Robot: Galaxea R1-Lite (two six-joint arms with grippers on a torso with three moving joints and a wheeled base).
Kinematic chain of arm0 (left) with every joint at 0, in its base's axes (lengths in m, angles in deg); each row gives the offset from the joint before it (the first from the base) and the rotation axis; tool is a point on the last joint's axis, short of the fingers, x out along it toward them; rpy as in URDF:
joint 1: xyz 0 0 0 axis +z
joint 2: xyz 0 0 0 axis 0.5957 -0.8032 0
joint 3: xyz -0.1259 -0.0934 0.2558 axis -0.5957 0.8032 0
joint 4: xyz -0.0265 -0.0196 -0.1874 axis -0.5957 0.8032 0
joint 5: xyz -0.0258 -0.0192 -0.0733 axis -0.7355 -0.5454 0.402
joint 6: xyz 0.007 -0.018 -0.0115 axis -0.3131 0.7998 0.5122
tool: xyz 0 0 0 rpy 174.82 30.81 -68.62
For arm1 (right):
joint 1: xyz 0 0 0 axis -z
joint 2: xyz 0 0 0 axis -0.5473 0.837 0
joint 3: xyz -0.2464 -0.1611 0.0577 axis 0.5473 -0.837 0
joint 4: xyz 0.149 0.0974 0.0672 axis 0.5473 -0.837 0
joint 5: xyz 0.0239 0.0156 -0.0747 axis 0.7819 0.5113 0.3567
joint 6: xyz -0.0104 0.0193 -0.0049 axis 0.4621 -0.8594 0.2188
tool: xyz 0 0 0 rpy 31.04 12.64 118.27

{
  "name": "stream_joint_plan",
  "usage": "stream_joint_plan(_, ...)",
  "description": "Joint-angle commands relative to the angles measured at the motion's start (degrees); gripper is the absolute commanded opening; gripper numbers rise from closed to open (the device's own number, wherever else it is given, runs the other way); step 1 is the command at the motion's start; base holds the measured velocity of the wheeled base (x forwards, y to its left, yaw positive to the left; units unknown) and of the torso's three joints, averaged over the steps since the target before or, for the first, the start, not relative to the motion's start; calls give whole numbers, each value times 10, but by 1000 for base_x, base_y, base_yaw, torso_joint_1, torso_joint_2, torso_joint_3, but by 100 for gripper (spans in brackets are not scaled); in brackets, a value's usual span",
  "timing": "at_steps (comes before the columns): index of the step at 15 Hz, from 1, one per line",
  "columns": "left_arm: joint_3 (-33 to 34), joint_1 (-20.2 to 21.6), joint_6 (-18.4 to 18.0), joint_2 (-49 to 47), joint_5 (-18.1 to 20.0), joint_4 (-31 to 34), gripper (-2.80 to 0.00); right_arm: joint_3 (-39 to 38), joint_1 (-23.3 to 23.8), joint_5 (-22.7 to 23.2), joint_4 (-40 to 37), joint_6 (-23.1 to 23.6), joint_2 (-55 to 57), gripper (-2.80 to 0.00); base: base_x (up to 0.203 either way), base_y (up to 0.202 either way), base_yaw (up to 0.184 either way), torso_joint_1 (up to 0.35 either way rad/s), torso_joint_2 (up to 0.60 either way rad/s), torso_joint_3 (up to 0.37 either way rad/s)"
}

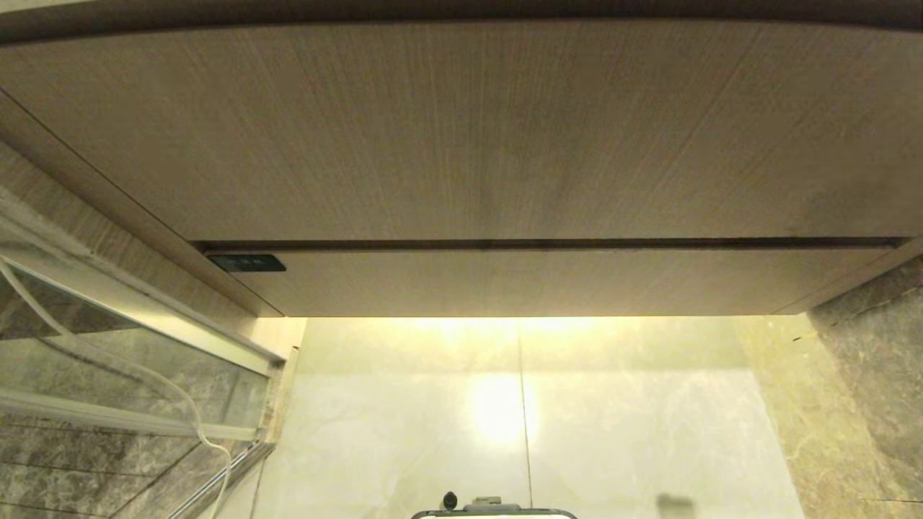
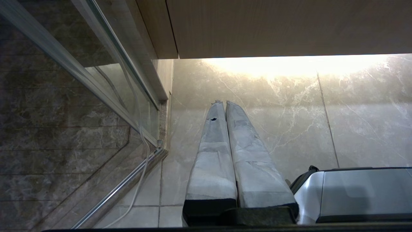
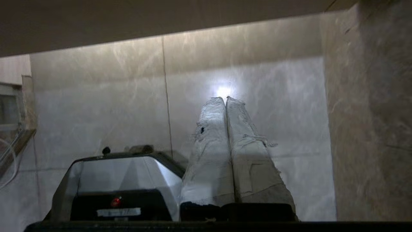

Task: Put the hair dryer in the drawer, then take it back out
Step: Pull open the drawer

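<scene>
The drawer (image 1: 548, 281) is the low wood-grain front under the taller panel (image 1: 461, 130); it is pushed in flush and closed. The hair dryer is out of view. My left gripper (image 2: 224, 102) hangs low over the pale floor tiles with its two tape-wrapped fingers (image 2: 212, 154) pressed together and nothing between them. My right gripper (image 3: 225, 98) is shut the same way and empty, pointing at the lit tiles below the cabinet. A blurred pale shape (image 1: 674, 504) at the bottom edge of the head view may be its tip.
A glass shower screen with a metal frame (image 1: 108, 346) and a loose white cord (image 1: 144, 375) stand at the left. A small black plate (image 1: 247, 262) sits at the drawer's left end. A dark marble wall (image 1: 865, 375) closes the right. My base (image 1: 494, 512) is below.
</scene>
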Motion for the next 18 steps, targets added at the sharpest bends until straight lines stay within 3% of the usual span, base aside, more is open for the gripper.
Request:
stream_joint_plan(1, 0, 0, 0, 0, 0, 0, -280, 45, -7, 2, 23, -11, 246, -280, 0, 0, 0, 0, 0, 0)
stream_joint_plan(2, 0, 0, 0, 1, 0, -1, -280, 59, -11, 4, 47, -16, 317, -280, 0, 0, 0, 0, 0, 0)
stream_joint_plan(3, 0, 0, 0, 0, 0, 0, -280, 73, -18, 8, 80, -18, 386, 0, 0, 0, 0, 0, 0, 0)
stream_joint_plan(5, 0, 0, 0, 1, 0, 0, -280, 98, -36, 25, 160, 3, 484, 0, 0, 0, 0, 0, 0, 0)
stream_joint_plan(6, 0, 0, 0, 1, 0, 0, -280, 106, -46, 34, 210, 40, 517, 0, 0, 0, 0, 0, 0, 0)
stream_joint_plan(7, 0, 0, 0, 0, 0, 0, -280, 102, -58, 40, 248, 95, 534, 0, 0, 0, 0, 0, 0, 0)
stream_joint_plan(9, 0, 0, 0, 1, 0, 0, -280, 61, -71, 46, 307, 150, 539, 0, 0, 0, 0, 0, 0, 0)
stream_joint_plan(11, 0, 0, 0, 0, 0, 0, -280, 53, -74, 45, 317, 169, 534, 0, 0, 0, 0, 0, 0, 0)
stream_joint_plan(12, 0, 0, 0, 1, 0, 0, -280, 44, -73, 44, 318, 224, 522, 0, 0, 0, 0, 0, 0, 0)
stream_joint_plan(14, 0, 0, 0, 0, 0, 0, -280, 12, -73, 46, 310, 400, 485, 0, 0, 0, 0, 0, 0, 0)
stream_joint_plan(15, 0, 0, 0, 0, 0, 0, -280, -5, -73, 47, 308, 462, 473, 0, 0, 0, 0, 0, 0, 0)
stream_joint_plan(16, 0, 0, 0, 1, 0, 0, -280, -20, -73, 47, 309, 499, 462, 0, 0, 0, 0, 0, 0, 0)
stream_joint_plan(18, 0, 0, 0, 1, 0, 0, -280, -19, -73, 47, 320, 530, 456, 0, 0, 0, 0, 0, 0, 0)
